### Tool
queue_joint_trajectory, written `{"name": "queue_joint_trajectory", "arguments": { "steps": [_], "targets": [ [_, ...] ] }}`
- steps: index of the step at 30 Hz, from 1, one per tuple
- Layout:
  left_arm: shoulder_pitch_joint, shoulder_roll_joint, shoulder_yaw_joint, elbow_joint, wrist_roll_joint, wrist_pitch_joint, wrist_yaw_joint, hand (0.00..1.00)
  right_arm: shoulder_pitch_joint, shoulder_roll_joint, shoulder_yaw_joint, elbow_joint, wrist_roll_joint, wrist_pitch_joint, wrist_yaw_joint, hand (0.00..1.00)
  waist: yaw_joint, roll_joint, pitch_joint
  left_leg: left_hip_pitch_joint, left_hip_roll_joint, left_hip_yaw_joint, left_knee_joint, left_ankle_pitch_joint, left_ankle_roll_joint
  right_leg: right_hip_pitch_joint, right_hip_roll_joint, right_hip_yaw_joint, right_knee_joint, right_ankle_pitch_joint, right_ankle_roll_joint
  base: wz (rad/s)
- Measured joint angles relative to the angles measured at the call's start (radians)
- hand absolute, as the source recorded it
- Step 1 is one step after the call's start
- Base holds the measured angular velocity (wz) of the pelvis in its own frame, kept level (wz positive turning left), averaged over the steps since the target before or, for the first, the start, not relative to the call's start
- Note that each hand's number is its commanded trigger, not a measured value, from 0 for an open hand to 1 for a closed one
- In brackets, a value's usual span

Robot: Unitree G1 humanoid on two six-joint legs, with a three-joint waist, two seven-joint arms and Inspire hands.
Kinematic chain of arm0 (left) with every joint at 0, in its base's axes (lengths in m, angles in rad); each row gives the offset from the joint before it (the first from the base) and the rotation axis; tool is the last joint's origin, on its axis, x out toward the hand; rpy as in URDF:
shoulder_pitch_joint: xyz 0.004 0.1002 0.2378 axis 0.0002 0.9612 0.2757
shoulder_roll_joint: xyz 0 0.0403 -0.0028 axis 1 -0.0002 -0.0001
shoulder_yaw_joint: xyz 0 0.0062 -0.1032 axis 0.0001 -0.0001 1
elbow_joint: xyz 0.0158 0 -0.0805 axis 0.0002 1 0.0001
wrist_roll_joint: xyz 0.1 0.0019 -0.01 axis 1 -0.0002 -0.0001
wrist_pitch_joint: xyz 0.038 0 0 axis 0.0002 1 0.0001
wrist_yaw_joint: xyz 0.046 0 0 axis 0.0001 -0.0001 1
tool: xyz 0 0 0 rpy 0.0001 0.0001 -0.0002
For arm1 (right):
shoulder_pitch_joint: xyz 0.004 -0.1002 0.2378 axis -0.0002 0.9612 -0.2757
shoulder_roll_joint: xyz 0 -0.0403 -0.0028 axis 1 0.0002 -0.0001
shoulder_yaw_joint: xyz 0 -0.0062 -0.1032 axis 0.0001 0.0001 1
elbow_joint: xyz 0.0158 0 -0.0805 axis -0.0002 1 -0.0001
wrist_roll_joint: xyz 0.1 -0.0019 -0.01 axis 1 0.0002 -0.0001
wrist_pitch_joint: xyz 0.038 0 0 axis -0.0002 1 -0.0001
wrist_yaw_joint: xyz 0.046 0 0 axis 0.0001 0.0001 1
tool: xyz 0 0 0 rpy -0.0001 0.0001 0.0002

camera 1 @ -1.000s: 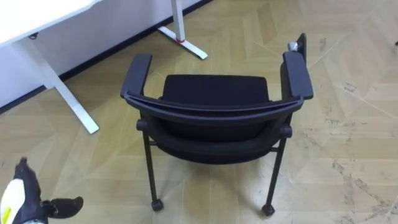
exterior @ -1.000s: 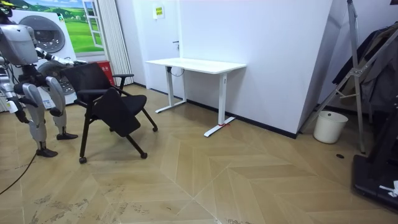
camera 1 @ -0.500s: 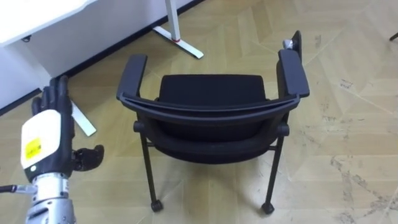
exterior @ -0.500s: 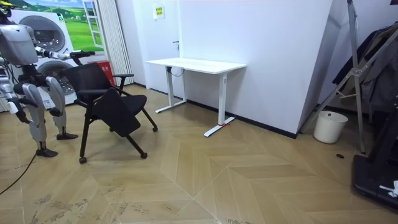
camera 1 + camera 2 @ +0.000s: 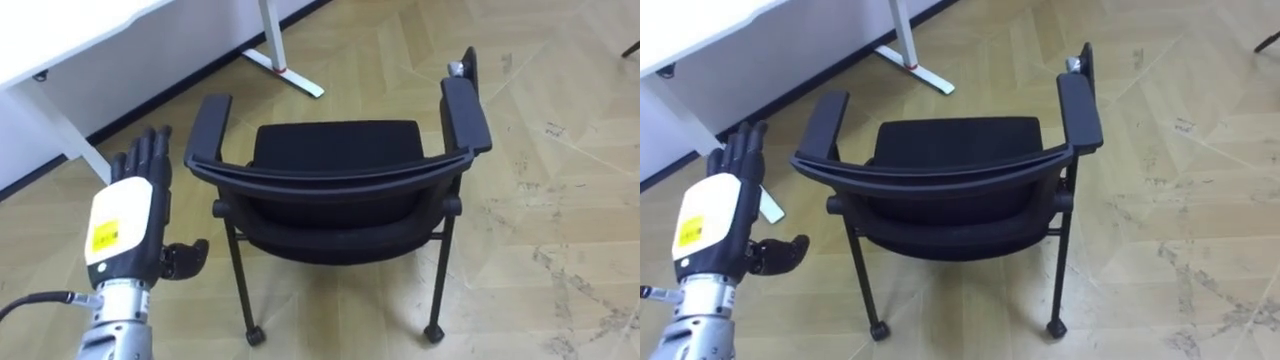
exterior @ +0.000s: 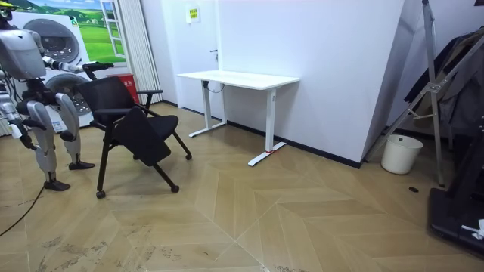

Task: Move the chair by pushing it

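Up from the lower left has come my left robot hand [image 5: 128, 215], fingers straight and spread, just beside the black padded armchair on castors [image 5: 335, 150], which stands on the parquet floor [image 5: 560, 150]. It should roll lightly; its stiff curved backrest rail [image 5: 330, 178] looks the best place to press.

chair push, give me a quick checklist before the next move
1. Is the left hand open, fingers straight: ok.
2. Is the left hand touching the chair: not ok; it hovers beside the left armrest, apart from it.
3. Is the chair upright with its casters on the floor: ok.
4. Is the path ahead free: cannot tell; the desk foot lies just beyond the chair.
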Motion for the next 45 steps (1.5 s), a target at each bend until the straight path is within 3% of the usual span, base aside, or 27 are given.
{"name": "queue_joint_trajectory", "arguments": {
  "steps": [9,16,25,36,40,45],
  "targets": [
    [0.0,0.004,-0.043,-0.021,0.047,0.012,-0.033,0.0,-0.025,0.001,0.001,0.032,0.008,0.0,0.001,0.0,-0.022,0.007,-0.0038,-0.003,0.0,0.002,0.0,0.0,0.0,0.0,0.0,0.007,0.001,0.0,0.0,-0.01],
    [-0.001,0.026,-0.077,-0.044,0.074,0.007,-0.034,0.0,-0.039,0.003,0.0,0.031,0.008,-0.001,-0.003,0.0,-0.039,0.015,-0.0094,0.0,0.0,0.004,-0.001,0.0,0.0,0.002,0.0,0.011,0.001,0.0,0.0,0.0],
    [-0.004,0.035,-0.133,-0.044,0.106,0.003,-0.073,0.0,-0.018,0.003,0.0,0.029,-0.011,-0.015,-0.001,0.0,-0.053,0.024,-0.0029,0.0,-0.001,0.003,-0.001,0.0,0.0,-0.004,0.001,0.014,0.001,0.0,0.0,0.0],
    [-0.01,0.036,-0.135,-0.044,0.109,-0.015,-0.102,0.0,-0.009,0.003,0.0,0.029,-0.027,-0.035,0.011,0.0,-0.079,0.022,0.0003,0.0,-0.001,0.011,-0.001,0.0,0.0,-0.01,0.0,0.016,0.0,0.0,0.0,0.0],
    [-0.048,0.037,-0.135,-0.044,0.116,-0.017,-0.102,0.0,-0.009,0.006,0.0,0.029,-0.027,-0.035,0.011,0.0,-0.078,0.01,0.0082,-0.002,0.0,0.019,-0.001,0.0,0.0,-0.014,0.0,0.018,0.001,0.0,0.0,-0.02],
    [-0.081,0.041,-0.135,-0.039,0.112,-0.018,-0.101,0.0,-0.009,0.007,0.0,0.03,-0.021,-0.035,0.011,0.0,-0.08,0.01,0.0066,0.001,0.0,0.028,-0.001,0.0,0.0,-0.016,0.0,0.032,0.001,0.0,0.0,-0.08]
  ]
}}
